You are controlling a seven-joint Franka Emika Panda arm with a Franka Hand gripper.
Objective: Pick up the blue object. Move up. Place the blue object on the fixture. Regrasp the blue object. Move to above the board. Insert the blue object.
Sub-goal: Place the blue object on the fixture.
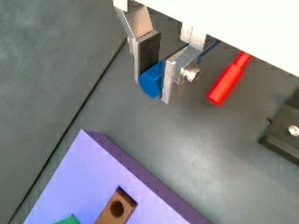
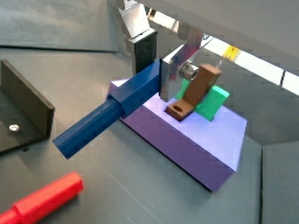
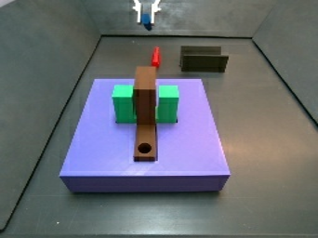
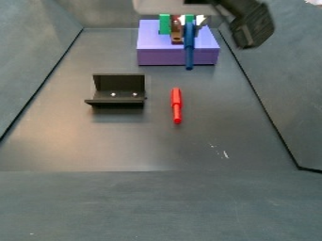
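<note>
My gripper (image 1: 158, 74) is shut on the blue object (image 1: 151, 81), a slim blue peg clamped near one end between the silver fingers. In a side view the peg (image 4: 190, 45) juts out from the gripper (image 4: 191, 21), well off the floor. The rest of the peg (image 2: 105, 118) sticks out past the fingers in a wrist view. The fixture (image 4: 116, 91) stands apart on the floor, with nothing on it. The purple board (image 3: 149, 139) carries two green blocks (image 3: 125, 102) and a brown bar (image 3: 145, 107) with a round hole.
A red peg (image 4: 176, 104) lies on the dark floor beside the fixture, also seen in a wrist view (image 1: 228, 77). Grey walls enclose the work area on all sides.
</note>
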